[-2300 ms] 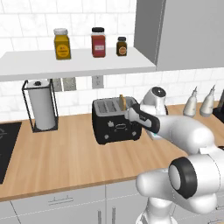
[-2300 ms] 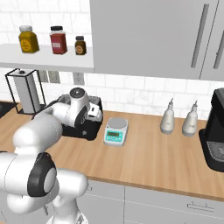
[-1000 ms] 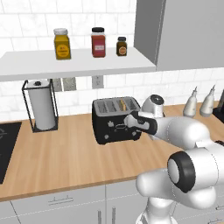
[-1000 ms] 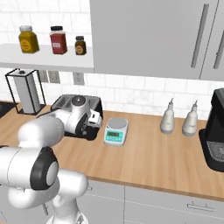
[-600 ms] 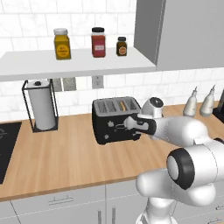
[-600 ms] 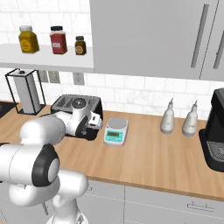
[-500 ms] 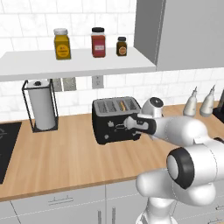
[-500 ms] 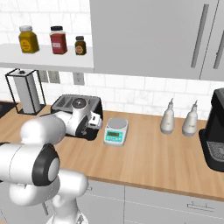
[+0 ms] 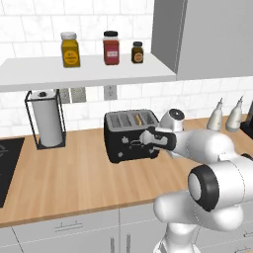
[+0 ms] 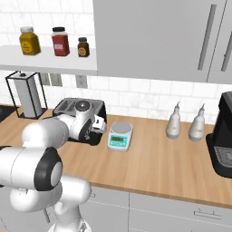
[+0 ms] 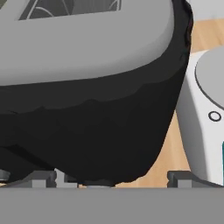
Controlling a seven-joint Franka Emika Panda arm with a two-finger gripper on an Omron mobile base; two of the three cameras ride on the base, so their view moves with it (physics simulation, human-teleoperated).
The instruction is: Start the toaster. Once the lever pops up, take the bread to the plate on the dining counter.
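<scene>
hand (image 9: 148,137) lower against toaster (image 9: 129,134), bread (image 9: 140,119) sunk

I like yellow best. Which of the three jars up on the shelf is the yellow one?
The yellow jar with the pale lid, leftmost on the white shelf. The middle jar is red; the small right jar is dark brown.

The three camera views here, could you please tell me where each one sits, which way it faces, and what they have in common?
Left base view: behind the arm to its left, facing forward and down at the toaster; the white arm rises from the lower right, with the gripper at the toaster's front.
Right base view: behind to the right, facing the same counter; the arm rises from the lower left.
Hand view: on the hand, close against the toaster's black side; grey fingertips at the bottom.
Shared: all three show the toaster; the right base and hand views also show the scale.
</scene>
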